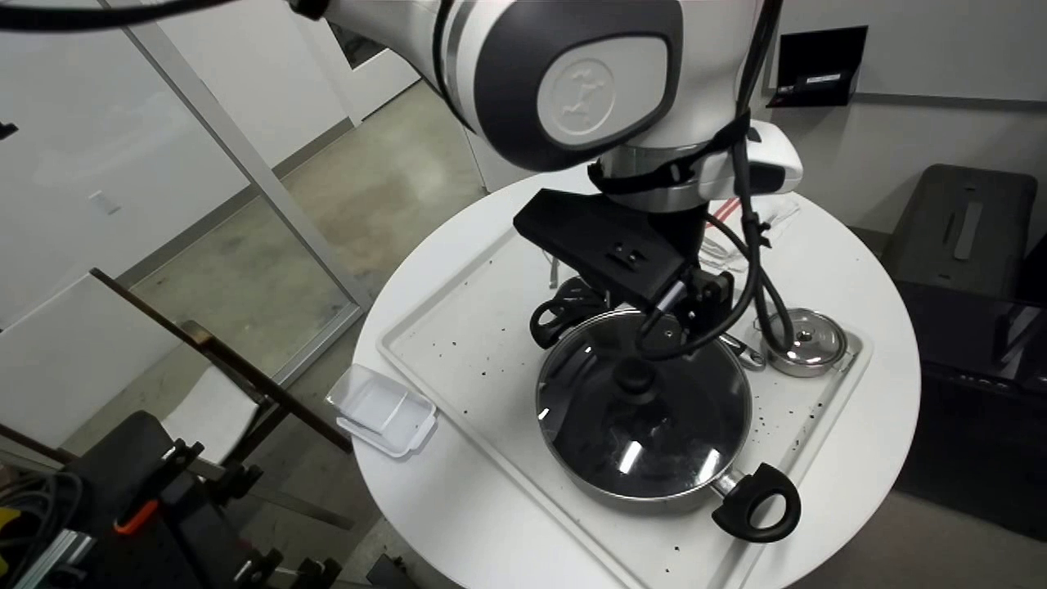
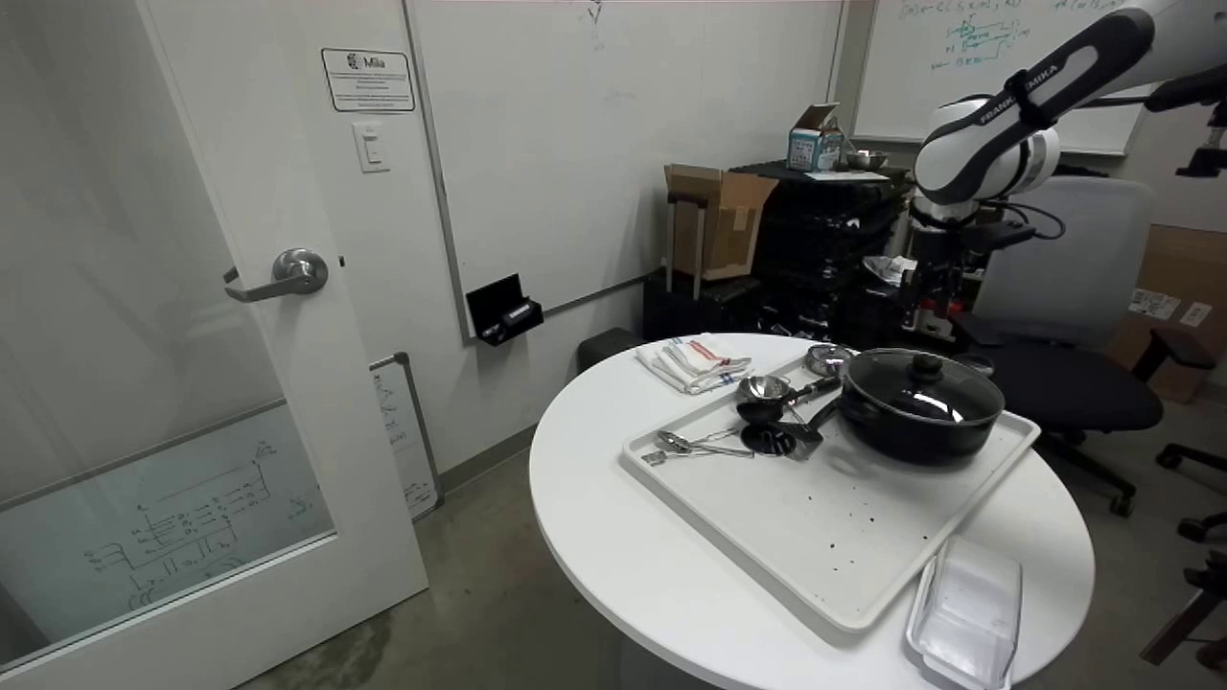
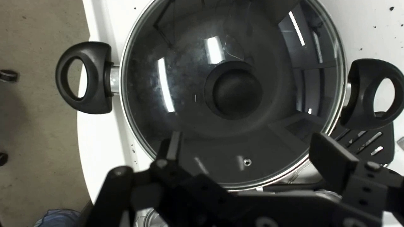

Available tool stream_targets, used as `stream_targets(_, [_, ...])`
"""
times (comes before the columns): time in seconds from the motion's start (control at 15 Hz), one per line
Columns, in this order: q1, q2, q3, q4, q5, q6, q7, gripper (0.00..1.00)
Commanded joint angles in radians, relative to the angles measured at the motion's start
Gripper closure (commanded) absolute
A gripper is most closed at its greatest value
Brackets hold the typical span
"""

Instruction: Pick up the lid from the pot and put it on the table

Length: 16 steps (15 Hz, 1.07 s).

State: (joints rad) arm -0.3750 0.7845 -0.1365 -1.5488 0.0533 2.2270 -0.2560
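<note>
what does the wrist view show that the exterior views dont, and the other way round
Only the wrist view: a patch of bluish fabric at the lower-left edge; what it belongs to cannot be told.

Only the exterior views: the striped towel and the clear plastic container, both on the table, plus the robot arm above its gripper.

Both share: the lid resting on the pot, parts of the tray and table, and the gripper, its fingers plainly apart in the wrist view.
</note>
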Motion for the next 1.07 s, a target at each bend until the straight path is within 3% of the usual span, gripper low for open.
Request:
stream_targets(0.0, [-0.015,0.048,0.02,0.029,0.017,0.031,0.001,0.0])
stream_targets(0.87, [-0.012,0.12,0.019,0.028,-0.001,0.057,-0.005,0.0])
stream_targets(1.0, [-0.013,0.121,0.019,0.029,-0.001,0.056,-0.006,0.28])
